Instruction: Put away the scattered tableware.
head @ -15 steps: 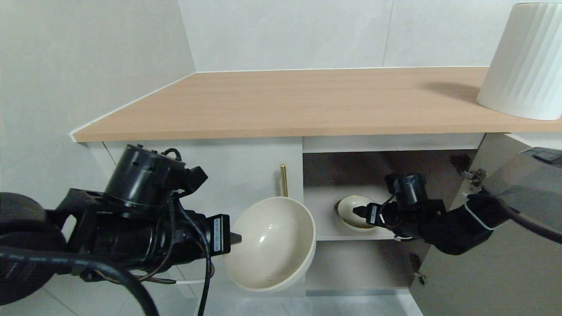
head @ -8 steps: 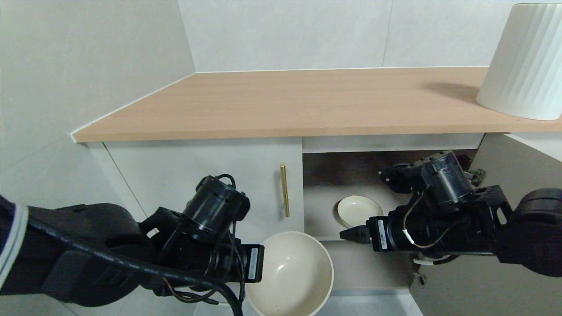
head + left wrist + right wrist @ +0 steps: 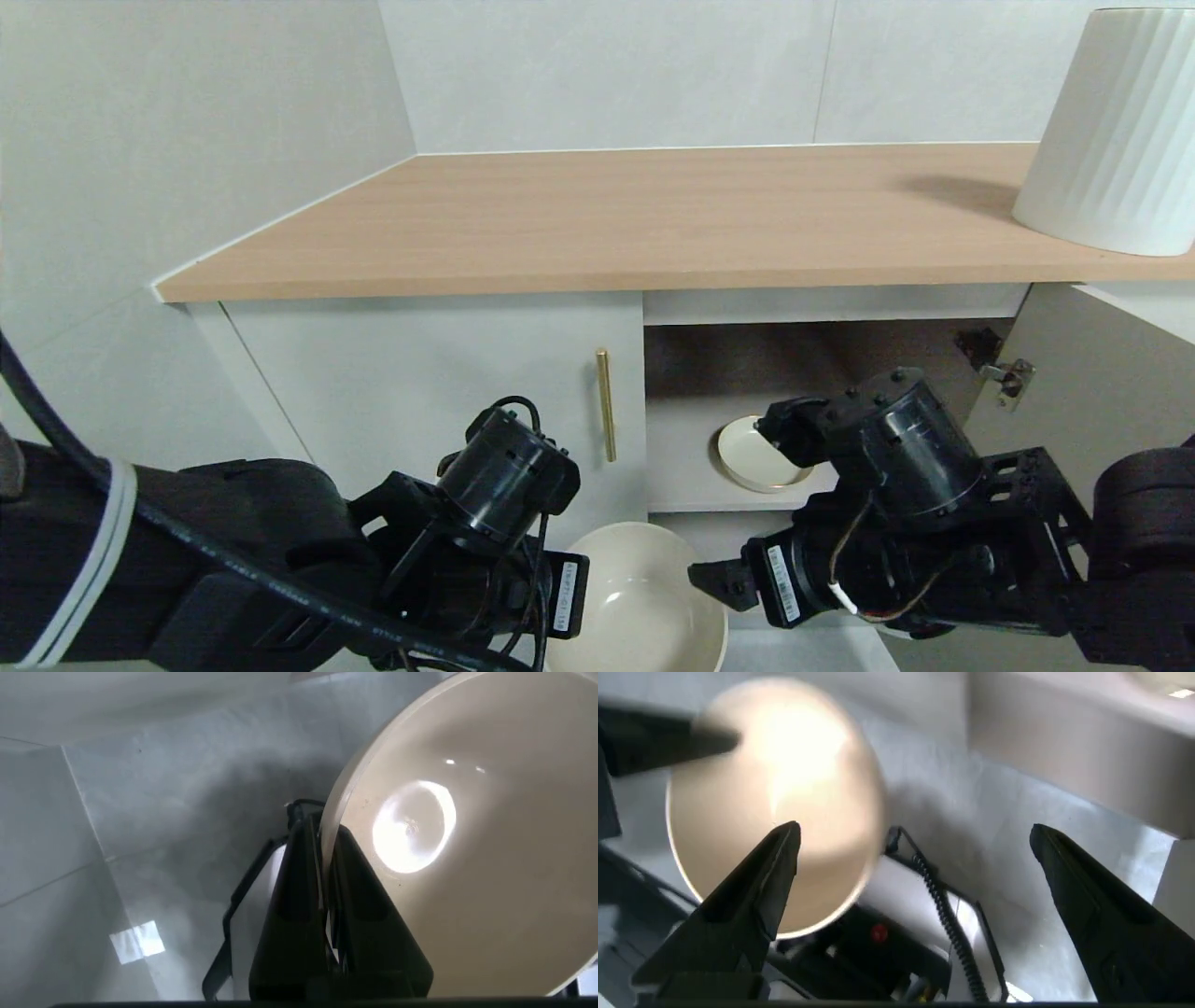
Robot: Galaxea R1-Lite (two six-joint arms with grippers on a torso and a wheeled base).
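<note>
Count: 1 cream bowl, 1 small cream dish, 2 grippers.

Left gripper: fingers pinch the bowl's rim, one on the outside and one on the inside. The bowl hangs low in front of the cabinet, below shelf level, by the lower edge of the shut door, with its opening tilted up towards the head camera. It touches nothing but the fingers.

Right gripper: fingers spread wide and holding nothing. It is just beside the bowl, on the robot's right, in front of the open compartment.

Dish: lies flat on the cabinet shelf inside the open compartment, towards the left side, apart from both grippers.

Cabinet: 2 doors. The left door is shut and has 1 gold bar handle. The right door is swung open, with 1 hinge visible.

Worktop: wood, with 1 white ribbed object at the far right.
</note>
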